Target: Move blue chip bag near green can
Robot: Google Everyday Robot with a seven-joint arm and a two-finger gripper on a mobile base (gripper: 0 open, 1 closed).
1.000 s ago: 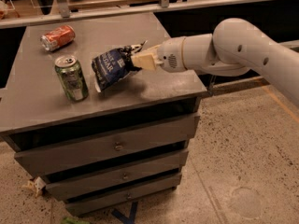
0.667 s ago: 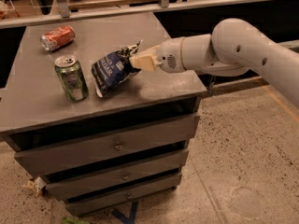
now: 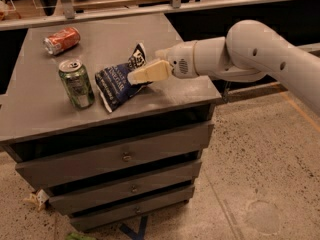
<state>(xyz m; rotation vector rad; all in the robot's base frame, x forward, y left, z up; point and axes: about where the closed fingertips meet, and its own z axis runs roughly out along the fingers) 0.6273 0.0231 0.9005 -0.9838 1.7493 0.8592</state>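
Note:
The blue chip bag [image 3: 116, 85] lies crumpled on the grey cabinet top [image 3: 45, 119], its black-and-white corner pointing up and to the right. The green can [image 3: 76, 83] stands upright just left of the bag, a small gap between them. My gripper [image 3: 145, 65] reaches in from the right at the bag's upper right edge. Its fingers are spread: the near finger [image 3: 149, 73] lies against the bag's right side and the far one sits behind the bag's top corner. The bag rests on the table.
A red-orange soda can [image 3: 61, 40] lies on its side at the back left of the cabinet top. The cabinet has three drawers [image 3: 125, 156] below. A rail and shelf [image 3: 175, 4] run behind it. Speckled floor lies to the right.
The bag has dropped from a more upright, held pose to lying on the top beside the green can. The gripper's fingers have spread apart and the near one now lies lower along the bag.

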